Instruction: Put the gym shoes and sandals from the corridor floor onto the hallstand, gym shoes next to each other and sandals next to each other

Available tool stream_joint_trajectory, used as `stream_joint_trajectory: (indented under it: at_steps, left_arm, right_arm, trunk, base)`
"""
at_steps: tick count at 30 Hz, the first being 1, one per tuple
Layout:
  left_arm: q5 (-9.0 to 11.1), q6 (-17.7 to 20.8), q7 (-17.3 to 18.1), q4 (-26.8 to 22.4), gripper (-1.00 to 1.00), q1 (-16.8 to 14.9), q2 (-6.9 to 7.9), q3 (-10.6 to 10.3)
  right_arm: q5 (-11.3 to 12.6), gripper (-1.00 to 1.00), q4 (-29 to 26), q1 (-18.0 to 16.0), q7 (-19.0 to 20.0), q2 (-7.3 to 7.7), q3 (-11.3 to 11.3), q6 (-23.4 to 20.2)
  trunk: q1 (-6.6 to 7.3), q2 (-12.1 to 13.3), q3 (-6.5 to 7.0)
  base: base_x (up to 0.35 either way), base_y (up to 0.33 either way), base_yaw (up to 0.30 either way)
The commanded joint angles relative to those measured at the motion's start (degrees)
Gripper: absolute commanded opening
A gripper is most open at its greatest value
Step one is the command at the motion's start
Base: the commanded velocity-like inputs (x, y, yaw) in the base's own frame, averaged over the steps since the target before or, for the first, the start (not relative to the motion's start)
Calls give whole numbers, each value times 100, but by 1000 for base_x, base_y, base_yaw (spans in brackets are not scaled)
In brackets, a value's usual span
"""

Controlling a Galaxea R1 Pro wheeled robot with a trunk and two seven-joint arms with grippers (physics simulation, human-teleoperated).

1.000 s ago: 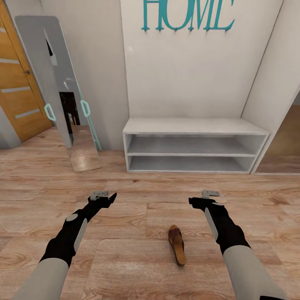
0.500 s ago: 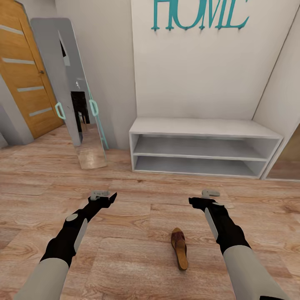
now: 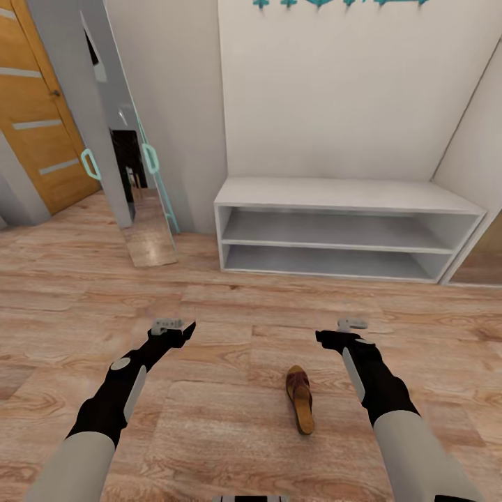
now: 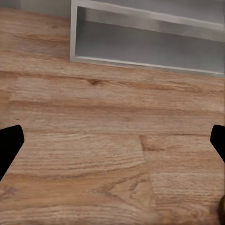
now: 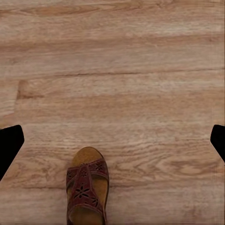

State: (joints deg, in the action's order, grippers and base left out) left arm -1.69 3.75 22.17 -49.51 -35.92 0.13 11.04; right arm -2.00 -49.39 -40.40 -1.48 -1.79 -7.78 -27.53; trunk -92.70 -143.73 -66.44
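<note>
Head view: brown leather slip-on sandal (image 3: pixel 299 398) on floor just inside right gripper (image 3: pixel 339 330), both grippers empty. Right wrist: fingers (image 5: pixel 10 143) spread, sandal short of them. Likely light, semi-stiff; pinch sole edges at strap

We catch just the feet of the teal wall letters (image 3: pixel 341 3), the rest cropped; the sandal (image 5: pixel 87 192) loses its heel at the right wrist view's edge; the door (image 3: pixel 35 125) runs off frame
</note>
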Motion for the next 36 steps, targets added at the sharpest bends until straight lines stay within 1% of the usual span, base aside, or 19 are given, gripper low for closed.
stream_joint_trajectory:
  at_steps: [1,7,18,20,22,24,25,30,31,33,34,35,36]
  left_arm:
    - [-15,38,42,-10,100,-3,-4,19]
    - [-15,39,42,-14,100,-3,-4,19]
    - [-15,39,42,-15,100,-3,-4,21]
    - [-15,38,42,-15,100,-3,-4,19]
    - [-15,38,42,-15,100,-3,-4,20]
    - [-15,39,42,-15,100,-3,-4,21]
    - [-15,39,42,-15,100,-3,-4,19]
    - [-15,39,42,-15,100,-3,-4,21]
    - [-15,39,42,-15,100,-3,-4,21]
    - [-15,40,42,-15,100,-3,-4,21]
    - [-15,42,42,-15,100,-3,-4,21]
    - [-15,41,42,-15,100,-3,-4,21]
    - [-15,42,42,-15,100,-3,-4,21]
  right_arm:
    - [-20,100,-9,-3,-1,-6,-13,-31]
    - [-19,100,-9,-3,-1,-6,-13,-32]
    - [-31,100,8,-3,-1,-6,-13,-16]
    - [-36,100,16,-3,-1,-6,-13,10]
    - [-41,100,55,-3,-1,-6,-13,143]
    - [-46,100,187,-3,-1,-6,-13,534]
    - [-49,100,317,-3,-1,-6,-13,884]
    - [-53,100,714,-3,-1,-6,-13,1855]
    - [-53,100,897,-3,-1,-6,-13,2186]
    - [-54,100,1101,-3,2,-6,-13,2440]
    - [-54,100,1213,-3,3,-6,-13,2534]
    - [-54,100,1559,-4,6,-6,-13,2724]
    - [-54,100,1660,-4,6,-6,-13,2767]
  trunk:
    - [-1,-4,-37]
    - [-16,-12,-226]
    - [-45,-27,-561]
    - [-50,-29,-621]
    - [-55,-32,-680]
    - [-60,-35,-740]
    - [-63,-36,-769]
    - [-76,-43,-918]
    - [-78,-44,-947]
    - [-83,-47,-1003]
    - [-83,-47,-1007]
    - [-83,-47,-1009]
    - [-83,-47,-1010]
  base:
    - [0,0,0]
    - [0,0,68]
    - [0,0,176]
    - [0,0,195]
    - [0,0,196]
    - [0,0,197]
    - [0,0,197]
    - [0,0,193]
    - [0,0,177]
    - [0,0,139]
    - [0,0,99]
    - [0,0,50]
    - [0,0,40]
